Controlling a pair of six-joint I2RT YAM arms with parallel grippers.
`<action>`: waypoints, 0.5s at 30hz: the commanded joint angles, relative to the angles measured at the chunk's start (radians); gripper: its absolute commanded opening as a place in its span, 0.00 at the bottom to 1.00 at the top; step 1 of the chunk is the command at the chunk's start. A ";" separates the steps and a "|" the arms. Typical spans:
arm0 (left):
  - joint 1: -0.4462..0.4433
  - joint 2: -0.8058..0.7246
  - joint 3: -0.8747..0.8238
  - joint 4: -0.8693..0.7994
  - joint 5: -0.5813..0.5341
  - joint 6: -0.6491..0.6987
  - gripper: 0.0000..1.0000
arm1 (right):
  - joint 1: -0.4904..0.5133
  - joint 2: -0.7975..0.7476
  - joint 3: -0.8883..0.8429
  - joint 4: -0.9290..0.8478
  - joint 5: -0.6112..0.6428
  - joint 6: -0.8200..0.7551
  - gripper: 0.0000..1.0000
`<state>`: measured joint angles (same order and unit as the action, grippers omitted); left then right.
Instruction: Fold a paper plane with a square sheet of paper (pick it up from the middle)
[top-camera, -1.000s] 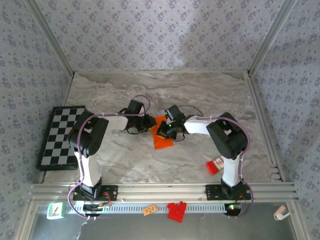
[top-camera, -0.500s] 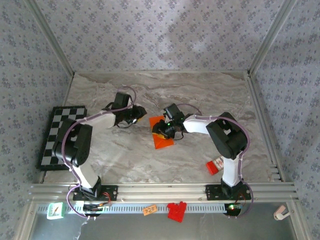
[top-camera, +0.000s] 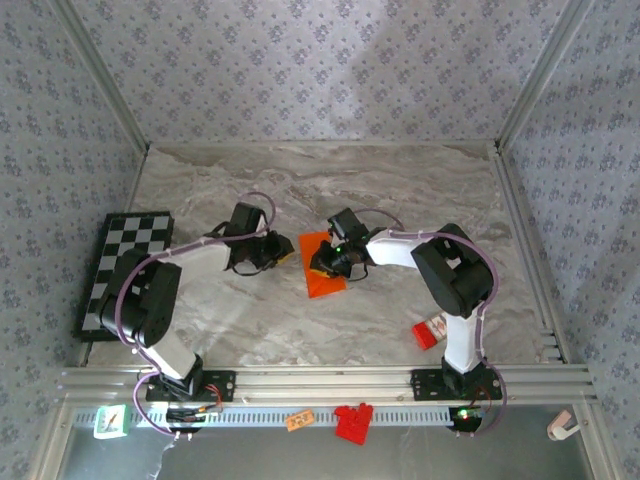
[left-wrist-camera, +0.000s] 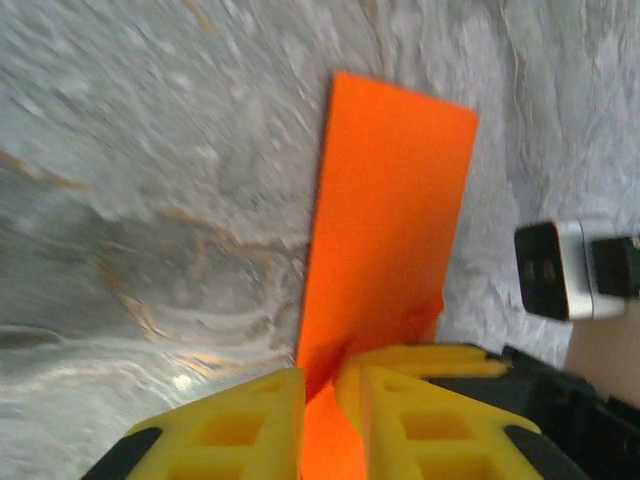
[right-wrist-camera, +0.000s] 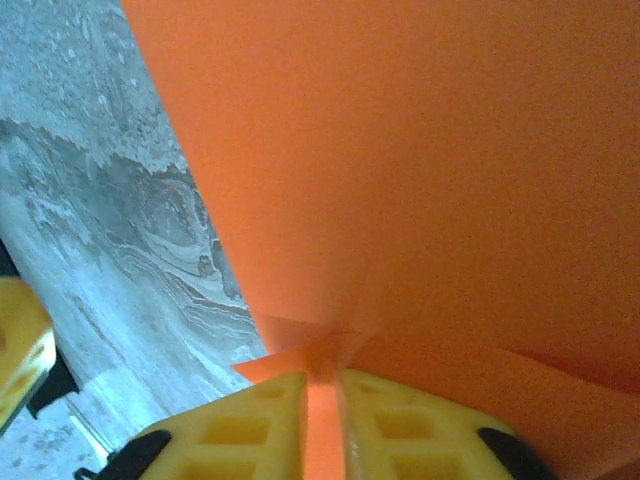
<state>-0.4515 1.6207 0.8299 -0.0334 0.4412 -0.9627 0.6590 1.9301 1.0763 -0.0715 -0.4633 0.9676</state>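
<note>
Only R gripper (top-camera: 322, 264) was clamped on the orange sheet (top-camera: 330, 282), paper puckered btwn R's fingers, mid-table (top-camera: 400, 190).

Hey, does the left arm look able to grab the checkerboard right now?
Probably not yet: its fingers are nearly closed beside the orange paper; otherwise the path to the checkerboard looks clear.

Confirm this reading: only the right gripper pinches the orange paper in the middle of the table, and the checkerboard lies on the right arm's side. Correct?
Not quite. The top view shows the checkerboard on the left arm's side. The rest holds: only the right gripper pinches the orange paper in the middle of the table.
</note>
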 joint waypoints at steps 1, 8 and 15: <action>-0.044 -0.006 -0.001 0.003 0.048 0.004 0.18 | -0.003 0.027 -0.013 -0.080 0.037 -0.006 0.08; -0.099 0.064 0.032 0.010 0.059 0.015 0.07 | -0.003 0.029 -0.009 -0.093 0.038 -0.014 0.02; -0.122 0.112 0.062 -0.026 0.014 0.030 0.02 | -0.003 0.028 -0.004 -0.096 0.038 -0.015 0.01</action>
<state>-0.5663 1.7222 0.8600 -0.0360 0.4770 -0.9508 0.6571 1.9312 1.0779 -0.0799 -0.4610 0.9676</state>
